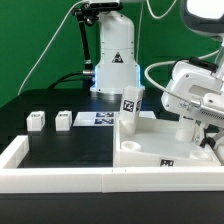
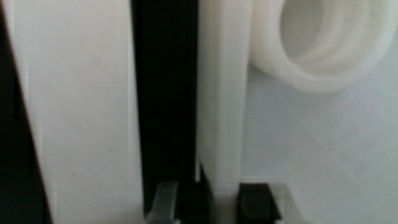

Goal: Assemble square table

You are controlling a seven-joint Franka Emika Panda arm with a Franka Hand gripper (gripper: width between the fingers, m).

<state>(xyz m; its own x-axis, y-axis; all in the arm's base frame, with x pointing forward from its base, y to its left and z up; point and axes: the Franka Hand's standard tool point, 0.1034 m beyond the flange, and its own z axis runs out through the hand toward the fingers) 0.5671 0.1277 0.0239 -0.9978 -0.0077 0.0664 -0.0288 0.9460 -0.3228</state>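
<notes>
The white square table top [image 1: 150,143] lies at the exterior view's right, rim up, with a tag on its near side. One tagged leg [image 1: 130,104] stands upright at its far left corner. Two more legs [image 1: 37,121] [image 1: 65,119] lie loose on the black worktop at the left. My gripper [image 1: 188,128] reaches down onto the top's right part. In the wrist view the gripper [image 2: 217,196] is shut on the top's thin raised rim [image 2: 217,110], a dark finger [image 2: 263,200] on each side. A round leg socket [image 2: 329,50] shows just inside the rim.
The marker board [image 1: 100,120] lies flat behind the top, in front of the robot base [image 1: 112,70]. A long low white wall [image 1: 60,172] edges the worktop's front and left, and a white band [image 2: 71,110] runs close beside the held rim.
</notes>
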